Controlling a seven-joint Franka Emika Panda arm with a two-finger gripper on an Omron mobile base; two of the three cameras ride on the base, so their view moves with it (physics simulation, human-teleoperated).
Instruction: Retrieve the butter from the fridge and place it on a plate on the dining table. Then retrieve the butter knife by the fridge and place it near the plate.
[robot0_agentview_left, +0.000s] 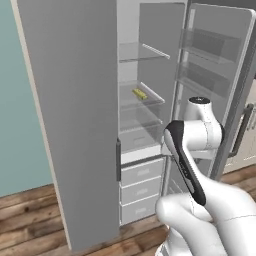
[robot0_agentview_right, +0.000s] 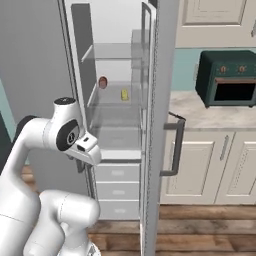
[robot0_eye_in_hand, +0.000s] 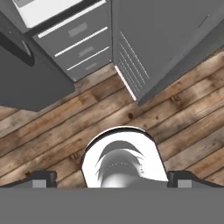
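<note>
The fridge (robot0_agentview_left: 75, 100) stands with both grey doors swung open. On its middle glass shelf lies the butter (robot0_agentview_left: 139, 93), a small pale-yellow stick, which the right base view shows as butter (robot0_agentview_right: 124, 94) toward the back of the shelf. My gripper (robot0_eye_in_hand: 111, 179) points down at the wooden floor in front of the fridge drawers (robot0_eye_in_hand: 74, 41). Its fingertips (robot0_eye_in_hand: 41, 179) stand wide apart, open, with nothing between them. In the right base view the gripper (robot0_agentview_right: 80, 164) hangs below the shelf level, well short of the butter. The plate and dining table are out of view; the butter knife is on the counter by the fridge.
A small red round item (robot0_agentview_right: 103, 82) sits left of the butter on the same shelf. The right door (robot0_agentview_right: 160, 125) with its handle (robot0_agentview_right: 175, 145) juts out toward me. Beyond it stand a counter (robot0_agentview_right: 200, 112) with cream cabinets and a dark green toaster oven (robot0_agentview_right: 227, 77).
</note>
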